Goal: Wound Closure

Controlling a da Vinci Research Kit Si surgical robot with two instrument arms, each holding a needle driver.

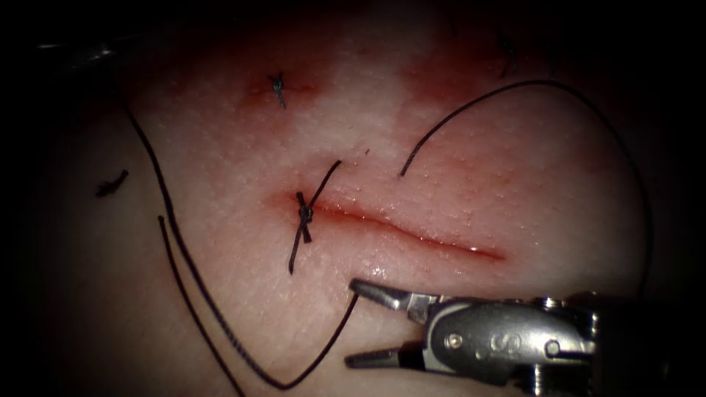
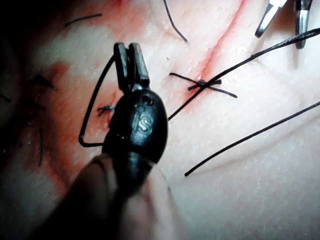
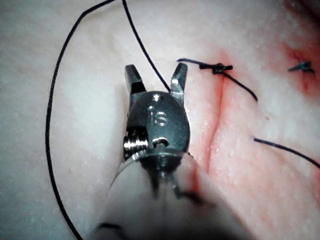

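Both prongs of the right claw (image 1: 351,323) straddle thread (image 1: 332,340), clamping nothing.

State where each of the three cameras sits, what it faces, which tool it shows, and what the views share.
Endoscope view: above and in front of the tissue, facing the cut; right tool open, empty.
Left wrist view: along the left shaft; left tool shut.
Right wrist view: along the right shaft; right tool open over thread.
Shared: the knotted stitch.

dim endoscope view with dark vignetted edges, glare on the wet cut (image 1: 412,231); blurred near shafts in wrist views
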